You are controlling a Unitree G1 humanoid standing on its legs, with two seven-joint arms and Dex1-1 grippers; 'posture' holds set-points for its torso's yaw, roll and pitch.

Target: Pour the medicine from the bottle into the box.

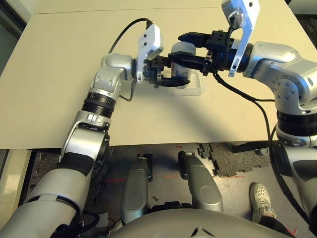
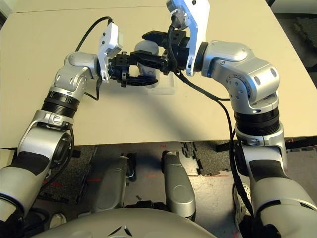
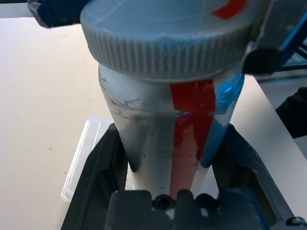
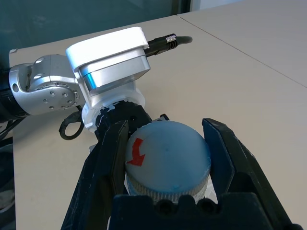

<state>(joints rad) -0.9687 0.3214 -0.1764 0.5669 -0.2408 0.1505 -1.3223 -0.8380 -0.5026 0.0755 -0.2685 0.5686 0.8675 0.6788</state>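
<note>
The silver-grey bottle (image 3: 144, 124) with a red stripe is held upright above the table, with my left gripper (image 1: 177, 73) shut on its body. My right gripper (image 4: 167, 130) reaches in from the right and is shut on the round grey cap (image 4: 168, 158), one finger on each side. The cap, marked with a red arrow, sits on the bottle. The clear plastic box (image 1: 196, 89) lies on the table directly under and just behind the bottle, also seen as the box (image 3: 79, 158) past my left fingers. The medicine is hidden.
The beige table (image 1: 74, 74) stretches wide on all sides of the box. Its front edge (image 1: 148, 144) runs close to my body. Black cables hang from both wrists. A person's shoe (image 1: 261, 201) stands on the floor at the right.
</note>
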